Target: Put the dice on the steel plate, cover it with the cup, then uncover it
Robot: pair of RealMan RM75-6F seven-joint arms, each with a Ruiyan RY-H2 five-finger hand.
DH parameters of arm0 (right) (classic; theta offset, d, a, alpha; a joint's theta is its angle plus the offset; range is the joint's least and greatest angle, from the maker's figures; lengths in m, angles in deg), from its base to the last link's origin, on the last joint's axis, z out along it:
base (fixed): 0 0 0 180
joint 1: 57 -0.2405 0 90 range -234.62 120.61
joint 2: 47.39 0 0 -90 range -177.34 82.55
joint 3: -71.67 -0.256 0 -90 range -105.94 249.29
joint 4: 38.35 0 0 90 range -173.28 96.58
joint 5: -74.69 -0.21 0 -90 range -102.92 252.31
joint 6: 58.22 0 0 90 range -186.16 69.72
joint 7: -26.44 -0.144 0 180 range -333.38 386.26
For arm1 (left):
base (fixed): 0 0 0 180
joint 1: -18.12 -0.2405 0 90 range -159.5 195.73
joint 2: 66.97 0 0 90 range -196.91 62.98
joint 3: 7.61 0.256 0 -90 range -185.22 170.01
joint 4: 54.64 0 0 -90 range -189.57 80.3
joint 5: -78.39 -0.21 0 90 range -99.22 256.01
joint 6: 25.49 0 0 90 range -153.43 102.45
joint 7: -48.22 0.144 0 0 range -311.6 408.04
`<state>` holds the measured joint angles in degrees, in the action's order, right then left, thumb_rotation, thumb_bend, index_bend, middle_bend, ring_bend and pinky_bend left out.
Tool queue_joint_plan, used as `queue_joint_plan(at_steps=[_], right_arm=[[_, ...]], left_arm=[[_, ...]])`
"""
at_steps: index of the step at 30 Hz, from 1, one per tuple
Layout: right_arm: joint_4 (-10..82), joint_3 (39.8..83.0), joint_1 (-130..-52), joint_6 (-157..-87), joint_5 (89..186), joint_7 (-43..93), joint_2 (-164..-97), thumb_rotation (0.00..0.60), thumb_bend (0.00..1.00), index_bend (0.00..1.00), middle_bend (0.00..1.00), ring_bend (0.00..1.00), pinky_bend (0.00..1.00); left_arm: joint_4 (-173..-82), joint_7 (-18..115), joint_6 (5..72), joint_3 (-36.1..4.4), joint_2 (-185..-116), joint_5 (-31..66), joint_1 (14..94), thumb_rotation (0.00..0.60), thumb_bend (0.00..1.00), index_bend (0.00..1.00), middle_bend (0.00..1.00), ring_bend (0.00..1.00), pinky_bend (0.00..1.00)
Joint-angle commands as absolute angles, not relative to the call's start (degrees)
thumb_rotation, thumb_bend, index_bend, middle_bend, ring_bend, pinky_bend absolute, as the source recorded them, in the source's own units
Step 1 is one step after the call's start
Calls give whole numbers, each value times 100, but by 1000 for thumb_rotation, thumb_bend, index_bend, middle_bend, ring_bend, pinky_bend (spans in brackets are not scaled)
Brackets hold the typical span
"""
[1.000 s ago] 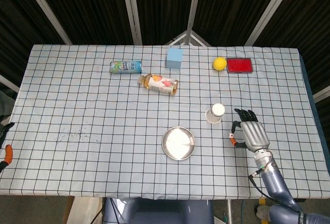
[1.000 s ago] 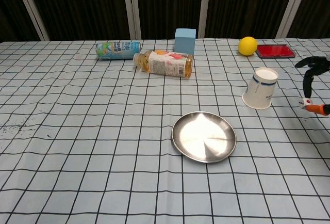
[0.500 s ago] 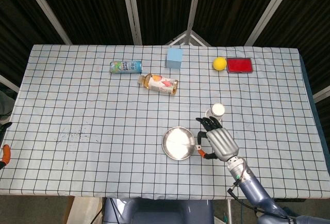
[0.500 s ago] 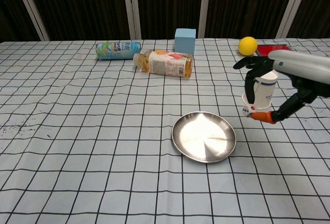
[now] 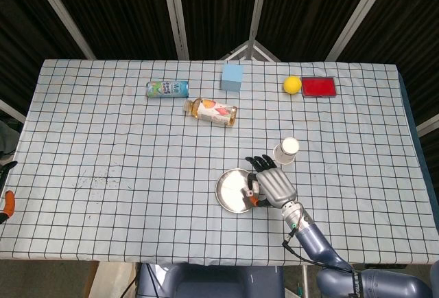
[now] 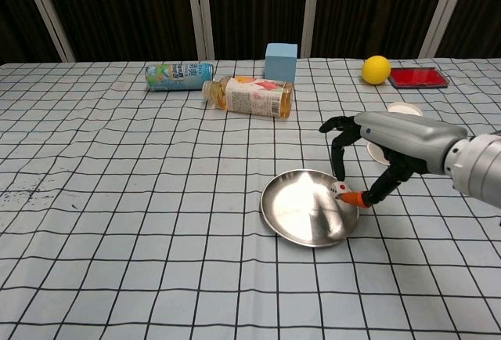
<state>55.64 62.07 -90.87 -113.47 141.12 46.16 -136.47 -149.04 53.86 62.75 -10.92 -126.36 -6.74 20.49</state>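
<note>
The round steel plate [image 5: 231, 189] [image 6: 301, 203] lies at the centre front of the checked table. My right hand [image 5: 273, 182] [image 6: 383, 138] hovers over the plate's right rim and pinches the small white dice [image 6: 339, 189] [image 5: 252, 194] between its orange-tipped thumb and a finger, just above the plate. The white paper cup [image 5: 287, 151] [image 6: 404, 109] stands upside down behind and right of the hand, mostly hidden by it in the chest view. Only a dark fingertip and the orange thumb tip of my left hand [image 5: 5, 200] show at the left edge of the head view, apart, with nothing between them.
At the back lie a green can [image 5: 167, 89], a tea bottle [image 5: 211, 111] on its side, a light blue cube [image 5: 232, 77], a yellow ball [image 5: 292, 84] and a red box [image 5: 318, 86]. Dark specks mark the cloth at the front left [image 5: 96, 178].
My right hand has carried the dice leftward from the table's right side, past the cup, to above the plate's right rim. The cup and plate have not moved.
</note>
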Motion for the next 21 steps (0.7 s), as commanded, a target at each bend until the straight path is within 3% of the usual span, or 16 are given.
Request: queue_joint_plan(at_steps=[1, 21], right_arm=[[5407, 6224, -9162, -11270, 14120, 4512, -13788, 600, 361, 609, 116, 86, 0], [4127, 6053, -9665, -11005, 14008, 4320, -14916, 600, 360, 595, 116, 86, 0]], left_arm=[[-14897, 5399, 6258, -1090, -12645, -671, 2057, 600, 837, 148, 0, 0, 0], [-14865, 5439, 6185, -1097, -12670, -620, 2101, 600, 837, 148, 0, 0, 0]])
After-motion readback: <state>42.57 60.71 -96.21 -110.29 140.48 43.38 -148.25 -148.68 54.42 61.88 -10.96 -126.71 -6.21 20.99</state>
